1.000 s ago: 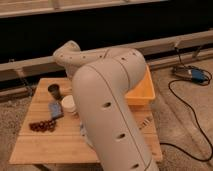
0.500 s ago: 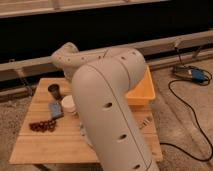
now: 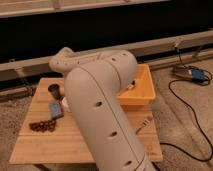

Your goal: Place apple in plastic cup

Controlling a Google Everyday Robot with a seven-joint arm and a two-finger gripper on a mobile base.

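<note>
Our arm [image 3: 102, 107] fills the middle of the view and hides the gripper, which must sit somewhere behind it over the wooden table [image 3: 45, 145]; it is partly open and opening, but we cannot tell whether it carries anything. We cannot see the apple either. The dark cup [image 3: 54, 90] stands at the table's far left, beyond the grapes [image 3: 42, 126] and left of the yellow bin [image 3: 140, 87]; we should come down centred over its mouth without knocking it.

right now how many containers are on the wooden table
2 visible: a dark round cup at the table's back left, an orange plastic bin at its right. The robot arm may hide more; the gripper is out of view.
</note>
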